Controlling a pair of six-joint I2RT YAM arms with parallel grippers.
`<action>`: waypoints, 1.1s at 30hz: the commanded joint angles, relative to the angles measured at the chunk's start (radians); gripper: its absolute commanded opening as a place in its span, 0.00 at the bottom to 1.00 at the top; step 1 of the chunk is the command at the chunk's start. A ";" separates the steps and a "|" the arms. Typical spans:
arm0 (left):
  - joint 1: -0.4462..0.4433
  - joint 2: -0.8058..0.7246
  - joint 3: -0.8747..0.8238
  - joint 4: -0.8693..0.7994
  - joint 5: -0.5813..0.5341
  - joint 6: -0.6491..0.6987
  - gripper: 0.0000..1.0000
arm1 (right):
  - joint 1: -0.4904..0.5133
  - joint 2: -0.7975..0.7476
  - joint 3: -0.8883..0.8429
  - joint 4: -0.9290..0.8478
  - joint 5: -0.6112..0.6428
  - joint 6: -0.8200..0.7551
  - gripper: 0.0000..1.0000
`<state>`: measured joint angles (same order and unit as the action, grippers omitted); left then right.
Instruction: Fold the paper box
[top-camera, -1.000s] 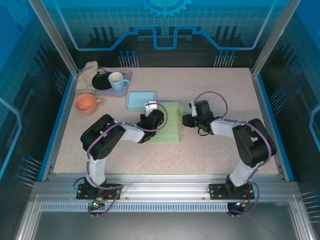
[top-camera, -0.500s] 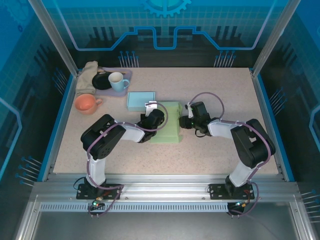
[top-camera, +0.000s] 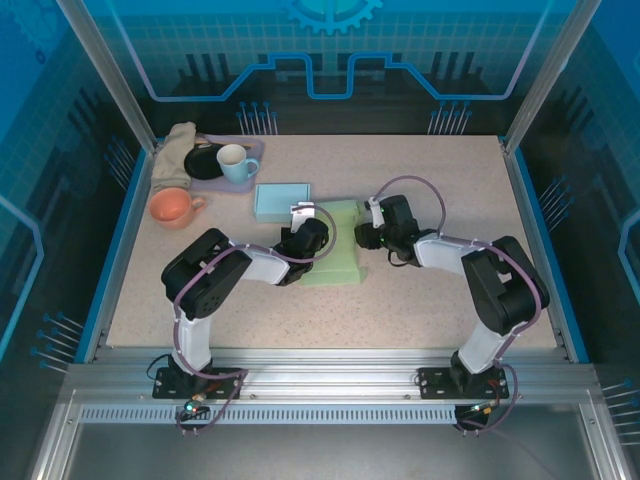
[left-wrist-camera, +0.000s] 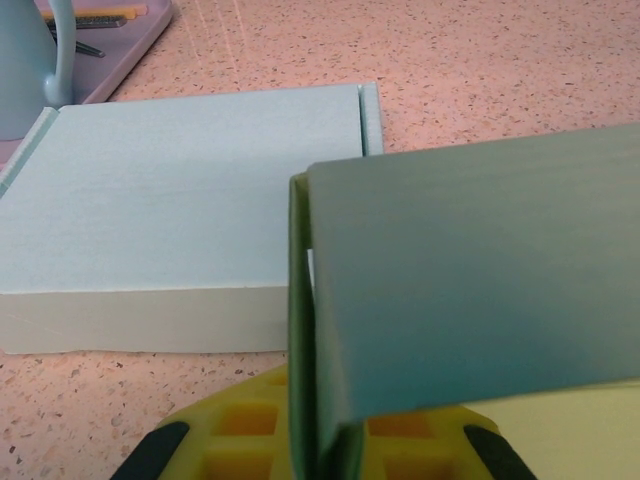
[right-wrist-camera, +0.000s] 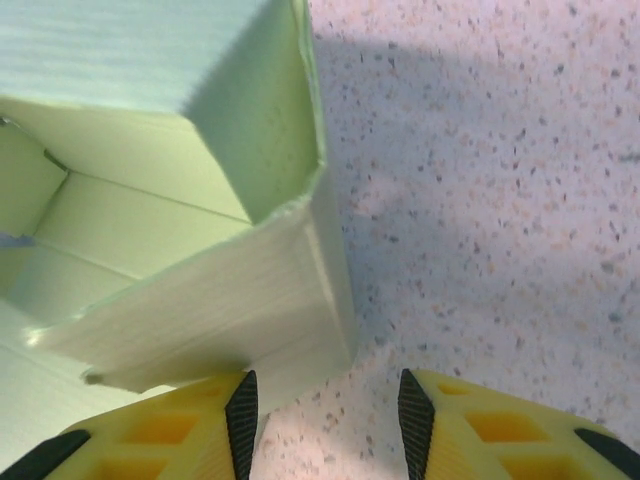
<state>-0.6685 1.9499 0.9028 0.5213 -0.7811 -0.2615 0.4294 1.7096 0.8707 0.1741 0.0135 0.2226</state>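
The pale green paper box (top-camera: 338, 262) lies partly folded at the table's middle. My left gripper (top-camera: 311, 236) is at its left rear edge, shut on an upright flap; in the left wrist view that flap (left-wrist-camera: 470, 290) is pinched between the yellow fingers (left-wrist-camera: 235, 430). My right gripper (top-camera: 364, 238) is at the box's right side, open. In the right wrist view a raised corner of the box (right-wrist-camera: 210, 300) sits just ahead of the gap, its wall against the left finger (right-wrist-camera: 242, 418), with bare table between the pads.
A flat light blue box (top-camera: 283, 201) lies just behind the green one, close to the left gripper. At the back left are an orange cup (top-camera: 172, 207), a mug (top-camera: 235, 160) on a purple tray (top-camera: 252, 148), and a beige cloth (top-camera: 175, 150).
My right gripper has moved left and slightly back, up to the box's right edge. The left gripper keeps its hold on the flap and has not moved.
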 joint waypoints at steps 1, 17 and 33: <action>-0.004 0.023 -0.004 -0.032 0.040 0.033 0.08 | 0.006 0.027 0.056 0.054 -0.038 -0.040 0.43; -0.004 0.025 0.002 -0.041 0.042 0.036 0.08 | 0.013 0.099 0.087 0.090 -0.075 -0.078 0.35; -0.005 0.022 -0.008 -0.028 0.052 0.042 0.08 | -0.050 0.119 0.123 0.061 -0.137 -0.153 0.44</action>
<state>-0.6613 1.9503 0.9028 0.5220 -0.7773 -0.2588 0.3931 1.8099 0.9516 0.2176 -0.0448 0.0994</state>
